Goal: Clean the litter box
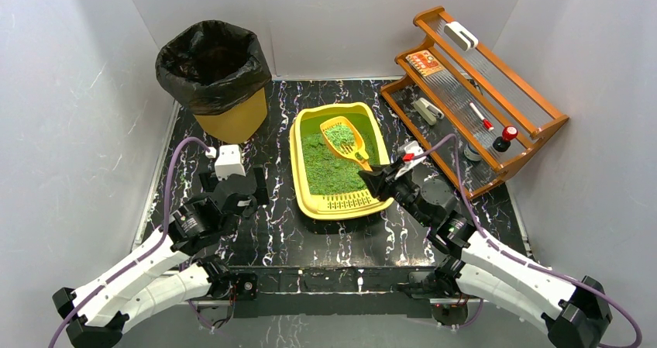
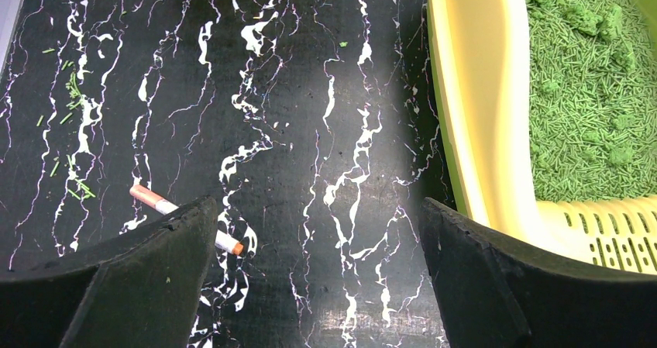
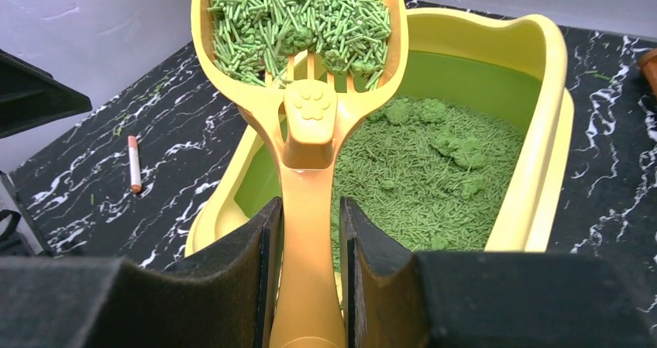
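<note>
Orange scoop (image 3: pixel 310 115) over litter box (image 3: pixel 542 131), gripped by right pincer (image 3: pixel 310 232), left pincer (image 2: pixel 318 216) spread wide

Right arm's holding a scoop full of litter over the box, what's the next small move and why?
Probably a gentle shake in place: the right gripper grips the scoop, heaped with loose pellets and clumps above the litter box, so pellets could sift back through its slots.
</note>
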`<action>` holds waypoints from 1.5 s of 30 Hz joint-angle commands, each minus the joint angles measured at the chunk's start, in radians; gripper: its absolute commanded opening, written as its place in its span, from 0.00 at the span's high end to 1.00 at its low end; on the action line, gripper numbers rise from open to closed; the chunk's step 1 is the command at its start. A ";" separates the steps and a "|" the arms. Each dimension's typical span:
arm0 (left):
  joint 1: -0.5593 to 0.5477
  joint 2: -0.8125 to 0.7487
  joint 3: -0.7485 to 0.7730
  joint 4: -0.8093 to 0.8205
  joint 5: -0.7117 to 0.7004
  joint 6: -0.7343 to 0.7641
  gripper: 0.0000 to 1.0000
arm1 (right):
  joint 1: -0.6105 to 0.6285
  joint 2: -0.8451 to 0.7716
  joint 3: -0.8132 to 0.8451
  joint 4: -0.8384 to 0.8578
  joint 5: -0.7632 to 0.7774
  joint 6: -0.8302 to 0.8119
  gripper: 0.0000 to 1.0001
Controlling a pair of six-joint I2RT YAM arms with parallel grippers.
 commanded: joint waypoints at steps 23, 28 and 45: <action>-0.005 -0.018 0.018 -0.005 -0.033 -0.003 0.02 | 0.000 0.114 0.178 -0.256 -0.019 0.526 1.00; -0.005 -0.028 0.019 -0.004 -0.030 -0.003 0.02 | 0.000 0.139 0.213 -0.326 -0.005 0.577 1.00; -0.005 -0.049 0.019 -0.004 -0.021 -0.005 0.02 | 0.000 0.123 0.172 -0.166 0.018 0.065 1.00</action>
